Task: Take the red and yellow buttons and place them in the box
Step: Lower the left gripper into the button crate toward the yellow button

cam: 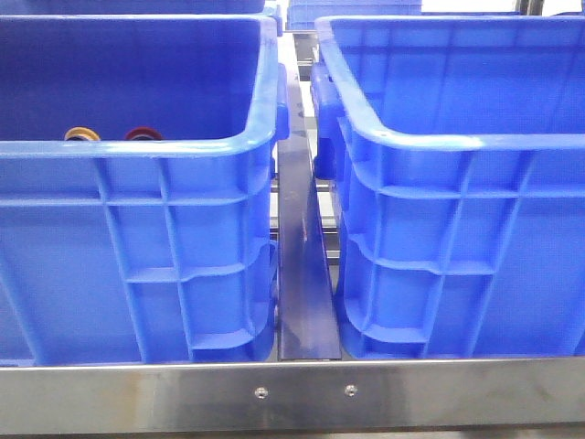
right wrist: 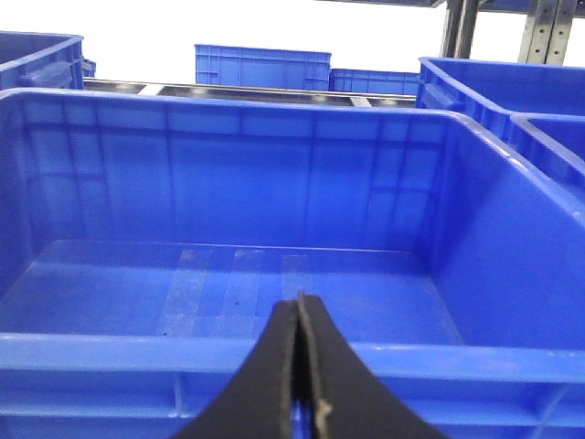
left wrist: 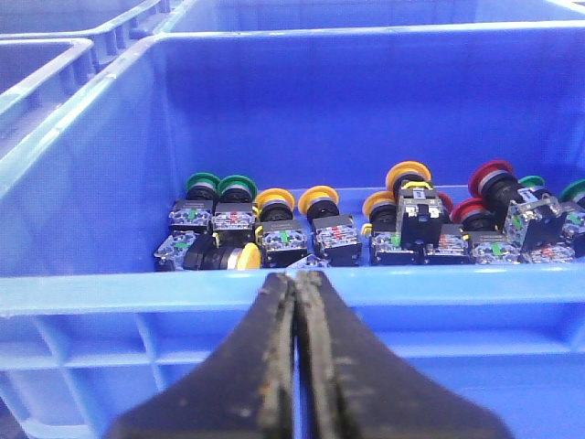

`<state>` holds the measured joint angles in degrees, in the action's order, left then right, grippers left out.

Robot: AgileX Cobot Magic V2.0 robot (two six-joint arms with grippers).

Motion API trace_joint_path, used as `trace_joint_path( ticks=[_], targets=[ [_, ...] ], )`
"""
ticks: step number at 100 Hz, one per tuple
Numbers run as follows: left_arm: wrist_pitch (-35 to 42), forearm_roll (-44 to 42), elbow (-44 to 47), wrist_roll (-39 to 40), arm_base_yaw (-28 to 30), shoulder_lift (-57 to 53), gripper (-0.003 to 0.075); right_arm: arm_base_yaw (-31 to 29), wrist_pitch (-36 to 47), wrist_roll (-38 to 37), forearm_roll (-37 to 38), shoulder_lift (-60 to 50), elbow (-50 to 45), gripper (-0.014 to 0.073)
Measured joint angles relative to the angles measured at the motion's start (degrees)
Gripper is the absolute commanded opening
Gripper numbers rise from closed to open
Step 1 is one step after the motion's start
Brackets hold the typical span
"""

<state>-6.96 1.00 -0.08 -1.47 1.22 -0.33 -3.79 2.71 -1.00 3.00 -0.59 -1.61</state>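
We see push buttons, yellow (left wrist: 409,174) and red (left wrist: 489,173) among them, on the left crate's (left wrist: 82,183) floor. The left gripper (left wrist: 297,283) and right gripper (right wrist: 300,302) are pressed together, holding nothing, outside the near rims.

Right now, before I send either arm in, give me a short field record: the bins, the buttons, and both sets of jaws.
left bin: holds a row of push buttons along its floor
yellow buttons: several, mixed into the row
red buttons: a few, at one end of the row
green buttons: also in the row
right bin: nothing inside in the right wrist view
left gripper: jaws shut, nothing held, outside the left bin's near wall
right gripper: jaws shut, nothing held, outside the right bin's near wall
task progress: no button moved yet
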Motion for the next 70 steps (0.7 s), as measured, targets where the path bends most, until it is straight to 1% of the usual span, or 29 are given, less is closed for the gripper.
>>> trace_joint_path(
  ticks=[58, 70],
  targets=[
    [0.0, 0.0, -0.11, 0.0, 0.0, 0.0, -0.002, 0.0, 0.0, 0.0, 0.0, 0.0, 0.0, -0.0102],
    [-2.74, 0.0, -1.56, 0.0, 0.0, 0.0, -0.002, 0.0, 0.0, 0.0, 0.0, 0.0, 0.0, -0.0102]
  ],
)
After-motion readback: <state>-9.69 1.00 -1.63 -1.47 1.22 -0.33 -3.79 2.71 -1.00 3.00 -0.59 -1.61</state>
